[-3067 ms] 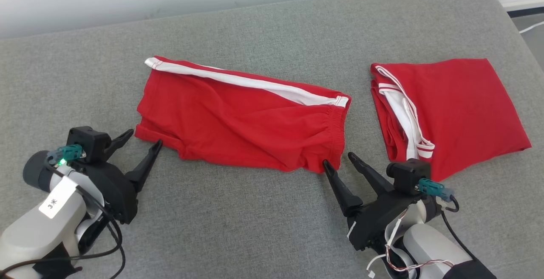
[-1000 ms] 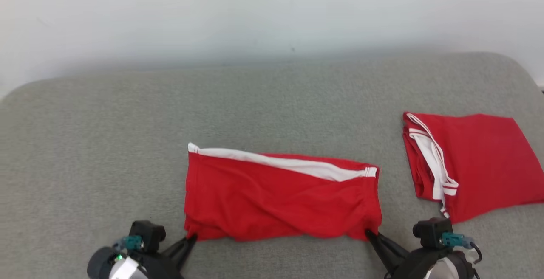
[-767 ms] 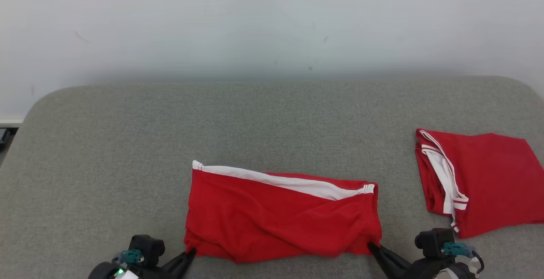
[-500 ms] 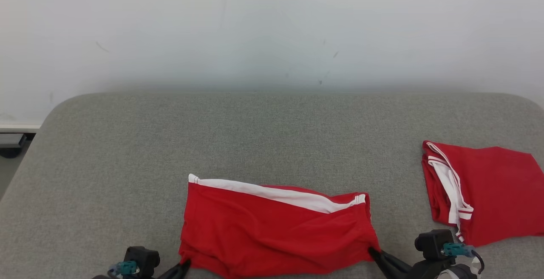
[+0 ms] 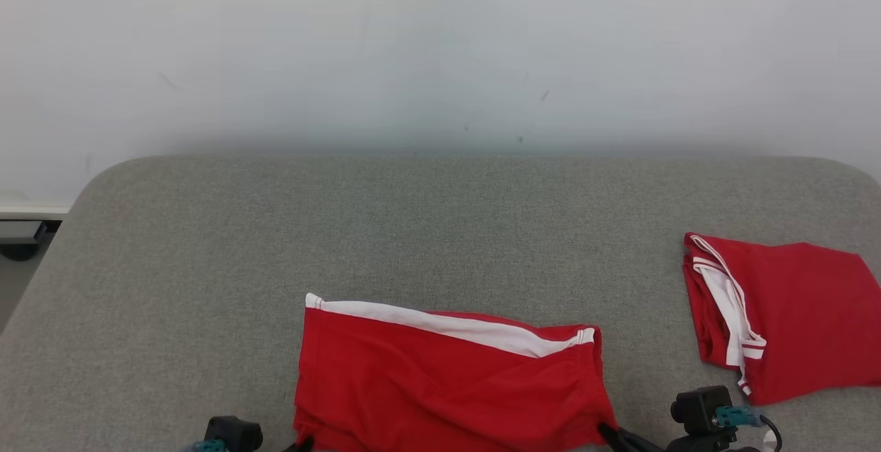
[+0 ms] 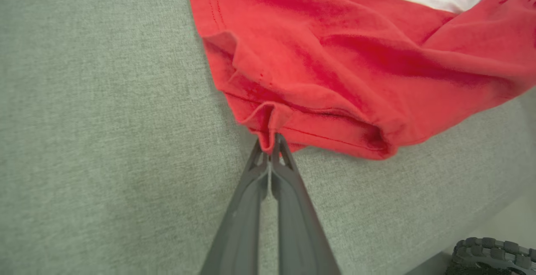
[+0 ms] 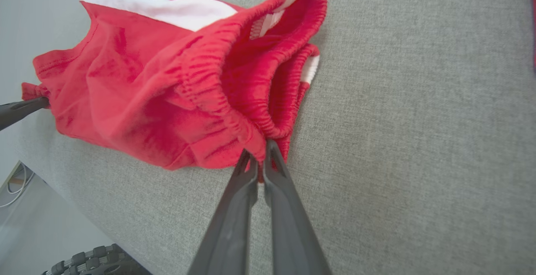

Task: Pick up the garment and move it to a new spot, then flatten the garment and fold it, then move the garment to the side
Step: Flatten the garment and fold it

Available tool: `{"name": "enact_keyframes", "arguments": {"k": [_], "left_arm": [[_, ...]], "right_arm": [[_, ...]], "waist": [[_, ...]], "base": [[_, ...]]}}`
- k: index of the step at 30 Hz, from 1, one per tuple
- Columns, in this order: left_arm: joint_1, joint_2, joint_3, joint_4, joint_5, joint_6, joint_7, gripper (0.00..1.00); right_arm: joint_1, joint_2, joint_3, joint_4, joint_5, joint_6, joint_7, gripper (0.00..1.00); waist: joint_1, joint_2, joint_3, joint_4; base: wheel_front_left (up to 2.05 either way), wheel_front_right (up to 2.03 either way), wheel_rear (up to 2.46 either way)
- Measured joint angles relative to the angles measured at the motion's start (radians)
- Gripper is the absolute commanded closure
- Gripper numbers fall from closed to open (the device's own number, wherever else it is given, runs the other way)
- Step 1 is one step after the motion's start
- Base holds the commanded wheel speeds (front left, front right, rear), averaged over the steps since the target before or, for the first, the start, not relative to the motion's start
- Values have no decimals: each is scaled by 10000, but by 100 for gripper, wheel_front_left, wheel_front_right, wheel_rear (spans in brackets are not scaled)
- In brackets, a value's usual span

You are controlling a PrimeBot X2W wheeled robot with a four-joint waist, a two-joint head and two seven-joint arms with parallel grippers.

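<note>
Starting at your left: left gripper [image 6: 270, 143] clenched on the near hem corner of the red shorts [image 5: 447, 383], a small tuck of fabric bunched between the tips. The hem lifts a little off the grey cushion [image 5: 413, 232] there; the rest lies on it. A corner grip, likely so you can steer that end without crumpling the panel.

Middle: the shorts sit at the near edge of the cushion, white side stripe [image 5: 447, 323] along the far edge, leg end to your left, elastic waistband [image 7: 217, 82] to your right. Doubled over, judging by the stacked layers at the waist. Slack wrinkles cross the panel, so the two holds are not pulling it taut.

Right: right gripper [image 7: 257, 153] clamped on the near waistband corner, mirror of the other hold. With both ends held, this reads as a carry or drag of the whole piece, or the set-up for a fold away from you. Cannot tell which.

Far right: second red garment [image 5: 791, 314], folded, well apart from the shorts. Keep your piece off it when it goes to the side.
</note>
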Motion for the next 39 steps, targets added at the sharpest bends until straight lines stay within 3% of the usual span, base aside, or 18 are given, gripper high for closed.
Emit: {"name": "enact_keyframes", "arguments": {"k": [7,8,9,10,11,26,34,39], "left_arm": [[137,-44,105,-6,-4,12,0,100],[139,-48,123,-6,-4,12,0,100],[144,-52,146,-6,-10,12,0,82],[150,-58,176,-4,-12,13,0,53],[155,-61,209,-4,-13,17,0,0],[197,389,1026,-951,-10,546,0,0],[761,832,2399,-1822,-236,1597,2,0],[1196,988,3208,-2341,-232,1873,2,0]], "right_arm": [[-12,0,52,15,15,2,90,100],[-18,0,54,21,21,2,94,58],[-18,4,33,25,50,2,88,13],[-17,25,-33,27,205,2,86,0],[-18,35,-73,25,305,2,86,0],[586,-435,-518,-1666,1929,2,35,0],[592,-593,-1047,-2391,1770,-10,-825,0],[552,-665,-1415,-2562,1112,-581,-1647,0]], "waist": [[1,0,-14,-39],[1,0,-17,-48],[1,0,-21,-57],[1,0,-26,-64],[1,1,-31,-70],[1,0,-162,-24],[1,0,-203,-199],[0,0,-226,-367]], "base": [[0,0,0],[0,0,0],[0,0,0],[0,0,0],[0,0,0],[0,0,0],[0,0,0],[0,0,0]]}}
